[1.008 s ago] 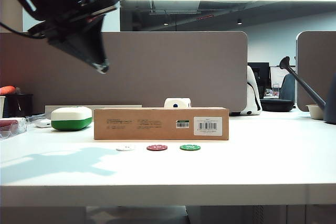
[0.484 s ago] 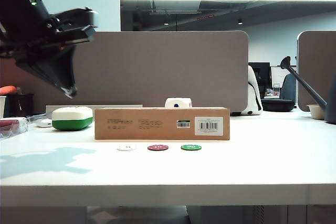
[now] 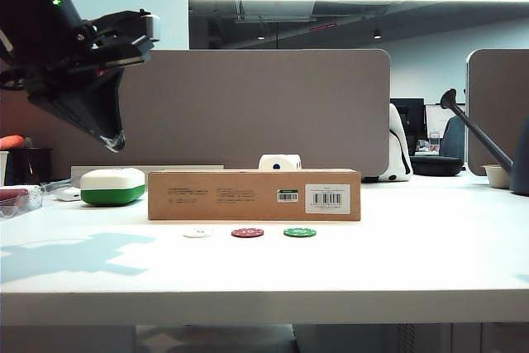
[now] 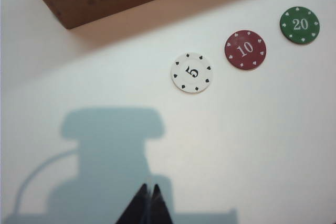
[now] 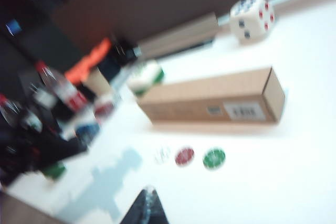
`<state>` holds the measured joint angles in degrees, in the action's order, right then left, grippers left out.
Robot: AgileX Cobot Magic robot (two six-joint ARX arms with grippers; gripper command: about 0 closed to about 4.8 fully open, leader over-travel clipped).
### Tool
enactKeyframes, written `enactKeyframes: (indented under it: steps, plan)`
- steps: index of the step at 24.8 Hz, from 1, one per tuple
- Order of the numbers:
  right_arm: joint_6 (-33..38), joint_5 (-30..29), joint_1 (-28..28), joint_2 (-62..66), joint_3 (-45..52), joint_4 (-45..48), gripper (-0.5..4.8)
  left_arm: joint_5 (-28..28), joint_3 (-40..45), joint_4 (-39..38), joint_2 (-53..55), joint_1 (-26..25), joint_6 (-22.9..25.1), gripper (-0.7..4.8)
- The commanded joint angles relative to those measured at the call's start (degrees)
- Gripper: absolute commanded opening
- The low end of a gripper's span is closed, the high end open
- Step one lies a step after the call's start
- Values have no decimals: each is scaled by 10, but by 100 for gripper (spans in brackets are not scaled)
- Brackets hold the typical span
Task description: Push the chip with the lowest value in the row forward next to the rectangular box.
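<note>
The white table (image 3: 388,266) carries everything, and across its middle lies the rectangular box (image 3: 254,195), long side facing the chips so that a chip can be slid up against it; it sits well below and ahead of the left gripper (image 3: 114,141), which hangs high in the air off toward the box's left end, its fingers pressed together to a single tip, holding nothing; that narrow point looks suited to nudging a flat disc rather than pinching it. A white-and-green rounded case (image 3: 112,186) rests just beyond the box's left end, well ahead of the raised gripper, and a white die (image 3: 279,162) stands behind the box, both clear of the pushing path. The right gripper (image 5: 146,205) appears only in its own blurred wrist view, fingertips meeting, high above the table with the box and chips ahead of it. Smallest is the row (image 4: 244,51): the chip (image 4: 191,72), white and marked 5, lies ahead of the left gripper's tip, apart from the box, with the dark red 10 (image 4: 245,50) and green 20 (image 4: 299,25) beside it; it is the lowest value, not yet pushed.
</note>
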<state>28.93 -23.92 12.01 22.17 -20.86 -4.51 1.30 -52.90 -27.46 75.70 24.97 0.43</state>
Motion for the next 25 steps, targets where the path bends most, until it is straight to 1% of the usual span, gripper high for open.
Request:
enactKeyframes:
  steps: [1, 5, 8, 10, 11, 13, 14, 15, 17, 19, 25]
  plan:
    - [-45, 5, 46, 135, -47, 1, -9, 0, -3, 10, -7, 1, 2, -5]
    - [-100, 10, 116, 304, -123, 3, -9, 0, -3, 10, -7, 1, 2, -5]
    - [-159, 12, 163, 430, -190, 7, -9, 0, -3, 10, -7, 1, 2, -5]
    - [-167, 9, 182, 513, -241, 6, -9, 0, -3, 10, -7, 1, 2, -5]
    - [-165, 3, 198, 578, -287, -2, -9, 0, -3, 10, -7, 1, 2, -5]
    - [-165, -5, 217, 668, -356, -16, -9, -1, -3, 10, -7, 0, 2, -5]
    - [-172, -20, 225, 715, -395, -26, -9, 0, -3, 10, -7, 0, 2, -5]
    - [-188, -54, 233, 752, -423, -26, -9, 0, -3, 10, -6, 0, 2, -5]
    - [-192, -62, 238, 785, -452, -36, -9, 0, -3, 10, -7, 0, 2, -5]
    - [-200, -54, 247, 810, -472, -50, -9, 0, -3, 10, -6, 0, 2, -5]
    - [-202, -58, 252, 866, -506, -46, -9, 0, -3, 12, -6, 0, 2, -5]
